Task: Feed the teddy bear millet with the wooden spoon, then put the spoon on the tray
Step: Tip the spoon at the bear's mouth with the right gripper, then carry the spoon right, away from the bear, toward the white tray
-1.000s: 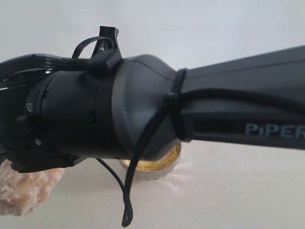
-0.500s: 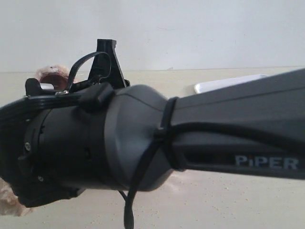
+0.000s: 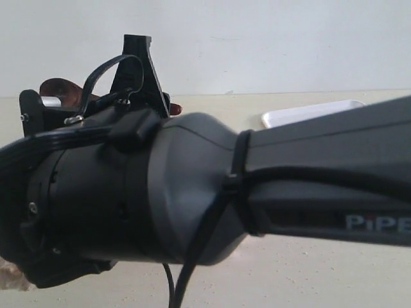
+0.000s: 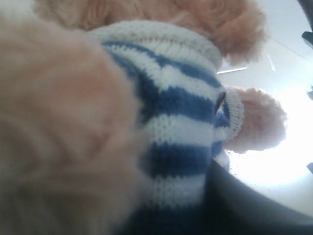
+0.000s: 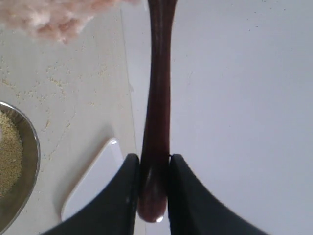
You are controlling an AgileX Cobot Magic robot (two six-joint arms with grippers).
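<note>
A bulky black robot arm [image 3: 192,192] with pale lettering on its sleeve fills most of the exterior view, reaching in from the right. The fluffy light-brown teddy bear [image 4: 176,122], in a knitted navy-and-white striped shirt, crowds the left wrist view, with one round paw hanging over the bright surface. A dark blur lies against the bear's lower side there, and I cannot tell whether the left gripper is clenched or released. The pale beige table [image 3: 308,269] is dusted with loose yellow grains [image 5: 54,73]. The flat white rectangular tray [image 3: 308,112] with rounded corners lies on it beyond the arm, and its corner is near a round steel bowl [image 5: 30,152]. Fine golden millet [image 5: 7,166] fills that bowl. The right gripper [image 5: 153,164] is clamped on the handle end of the slim, glossy, dark reddish-brown wooden spoon [image 5: 159,88]. The handle runs out from the jaws toward the bear's fur. In the exterior view the spoon's oval bowl shows above the arm's wrist, raised off the table, and what it holds cannot be seen. A small dark badge [image 4: 220,103] sits on the shirt
</note>
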